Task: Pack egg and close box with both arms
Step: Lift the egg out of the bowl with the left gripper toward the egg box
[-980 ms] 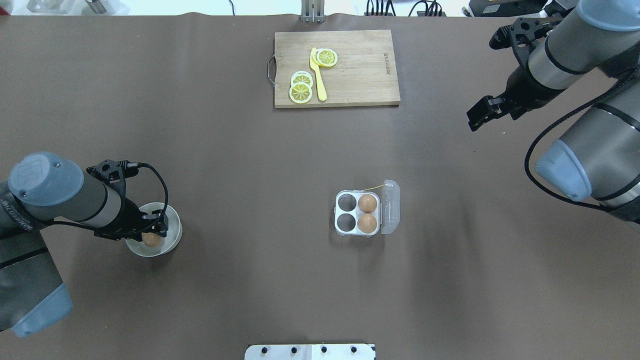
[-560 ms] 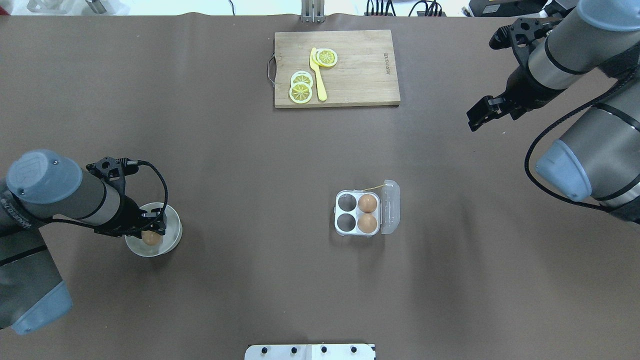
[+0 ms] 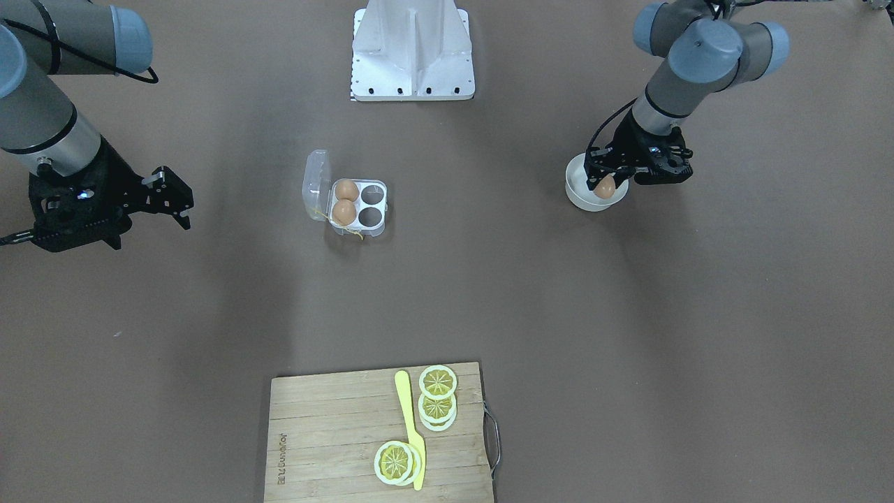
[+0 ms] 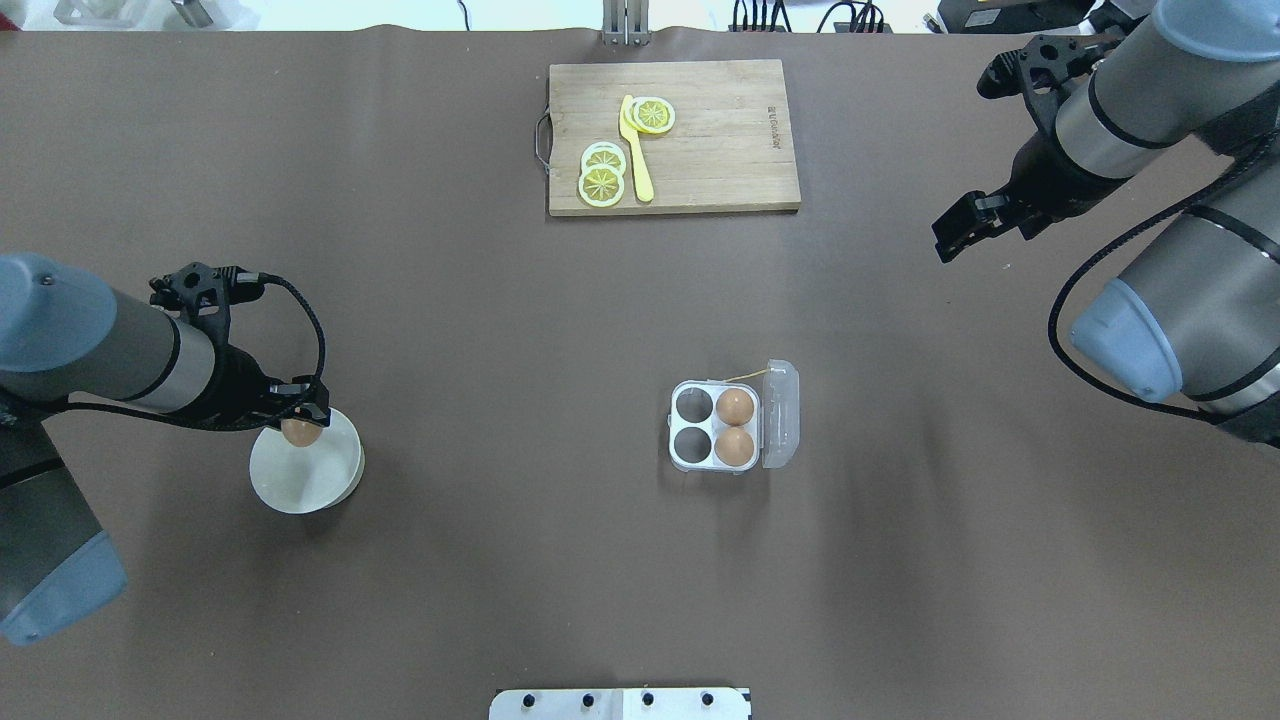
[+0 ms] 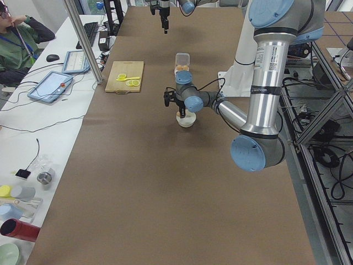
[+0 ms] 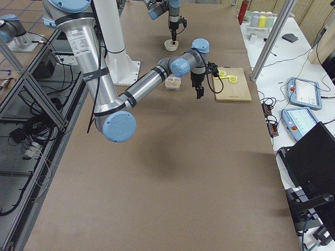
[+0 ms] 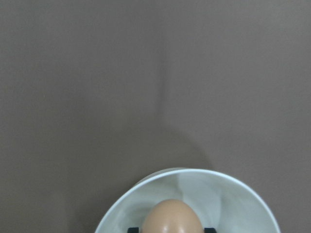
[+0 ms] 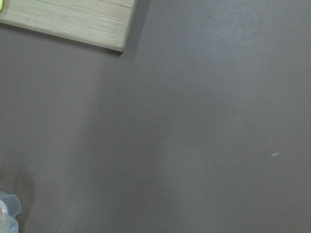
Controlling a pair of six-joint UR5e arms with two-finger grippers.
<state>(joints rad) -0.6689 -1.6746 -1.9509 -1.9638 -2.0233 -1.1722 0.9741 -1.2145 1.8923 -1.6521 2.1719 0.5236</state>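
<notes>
My left gripper [image 4: 301, 420] is shut on the egg [image 4: 300, 434] and holds it just above the far rim of a round white bowl [image 4: 300, 485]. The left wrist view shows the egg [image 7: 172, 218] between the pads, over the bowl [image 7: 243, 196]. The box [image 4: 683, 424] sits mid-table with its clear lid [image 4: 781, 415] standing open on its right side. Two brown eggs [image 4: 735, 407] fill its right cells; the two left cells [image 4: 691, 404] are empty. My right gripper [image 4: 948, 235] is open and empty, far right, well above the table.
A wooden cutting board [image 4: 720, 140] lies at the far middle with lemon slices [image 4: 602, 178] and a yellow knife [image 4: 636, 150]. The white robot base [image 3: 412, 49] is at the near edge. Bare brown table lies between the bowl and the box.
My left gripper has lifted the egg out of the bowl and drawn back up and away from the bowl's middle. The right arm has barely moved.
</notes>
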